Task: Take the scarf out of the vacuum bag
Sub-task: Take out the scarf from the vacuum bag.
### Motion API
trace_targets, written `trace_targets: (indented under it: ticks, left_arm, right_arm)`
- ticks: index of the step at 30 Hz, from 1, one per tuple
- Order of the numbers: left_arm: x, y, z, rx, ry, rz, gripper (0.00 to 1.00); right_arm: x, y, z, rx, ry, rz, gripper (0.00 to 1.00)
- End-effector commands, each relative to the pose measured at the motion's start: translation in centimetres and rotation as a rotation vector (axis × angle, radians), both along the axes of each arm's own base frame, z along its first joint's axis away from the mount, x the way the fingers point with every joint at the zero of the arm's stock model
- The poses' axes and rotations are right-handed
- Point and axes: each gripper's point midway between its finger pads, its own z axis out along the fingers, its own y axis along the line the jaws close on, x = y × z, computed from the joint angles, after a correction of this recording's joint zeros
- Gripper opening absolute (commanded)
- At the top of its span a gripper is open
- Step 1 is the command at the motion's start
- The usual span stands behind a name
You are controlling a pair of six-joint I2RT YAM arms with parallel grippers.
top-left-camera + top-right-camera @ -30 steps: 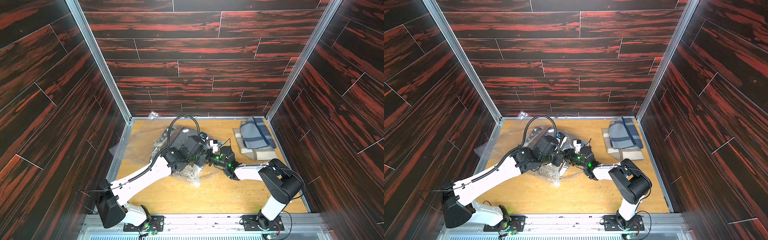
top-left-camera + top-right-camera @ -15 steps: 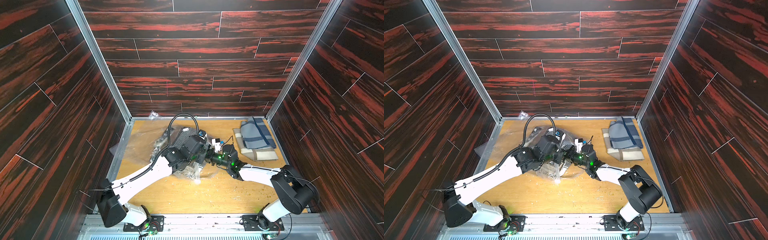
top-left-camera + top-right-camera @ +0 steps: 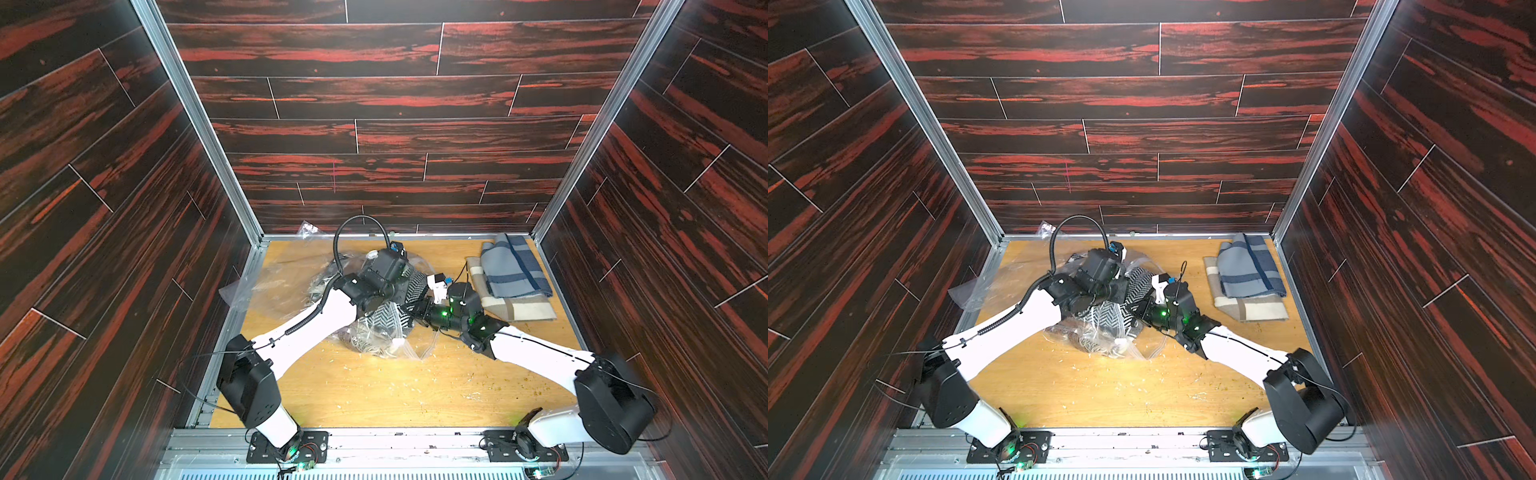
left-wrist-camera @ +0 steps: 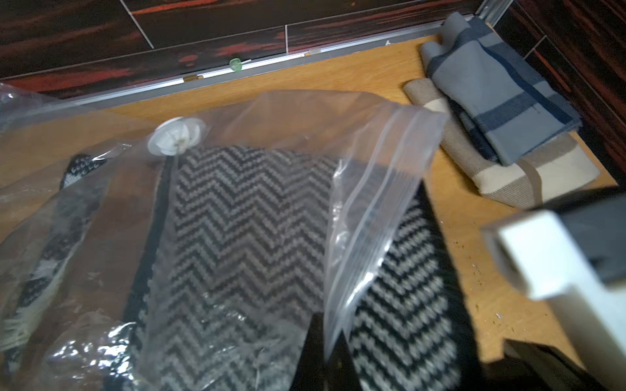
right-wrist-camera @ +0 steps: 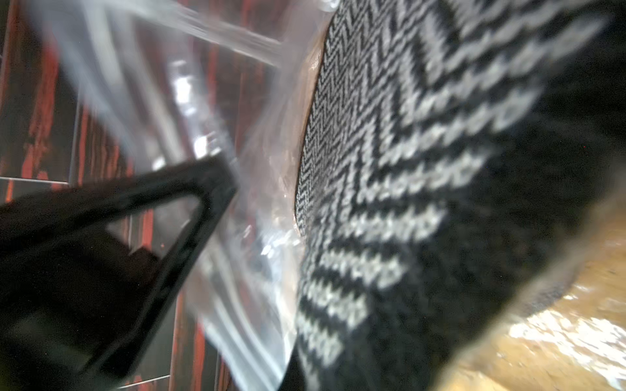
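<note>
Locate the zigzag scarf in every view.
In both top views: scarf just below the picture's centre.
Left wrist: scarf fills the middle.
Right wrist: scarf close up, blurred.
Shared landmark: clear bag partly covering it.

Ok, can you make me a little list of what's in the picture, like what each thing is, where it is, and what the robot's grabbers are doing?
bag: clear plastic, crumpled on the table, mouth open
scarf: black and white zigzag, partly out of the bag
valve: round, white, on the bag
left gripper: shut on the bag's zip edge
right gripper: shut, seems to pinch the scarf's end
folded cloths: blue-grey on beige, apart from the bag, far right corner
</note>
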Motion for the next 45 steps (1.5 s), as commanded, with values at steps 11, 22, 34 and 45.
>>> trace_targets:
  ticks: [11, 22, 34, 45]
  left_arm:
    - [1.1, 1.5, 1.0, -0.018, 0.001, 0.034, 0.0]
    - [1.4, 1.3, 1.2, -0.036, 0.01, 0.033, 0.0]
    - [1.6, 1.6, 1.3, -0.048, 0.017, 0.045, 0.0]
    - [1.5, 2.2, 1.6, -0.051, 0.016, 0.066, 0.0]
  right_arm:
    - [-1.7, -2.5, -0.3, -0.17, 0.01, 0.047, 0.01]
    - [-3.6, -6.8, -2.4, -0.301, 0.082, 0.164, 0.0]
    - [-3.3, -11.3, -3.1, -0.585, 0.09, 0.158, 0.0]
    - [-3.5, -14.4, -3.9, -0.703, 0.149, 0.129, 0.0]
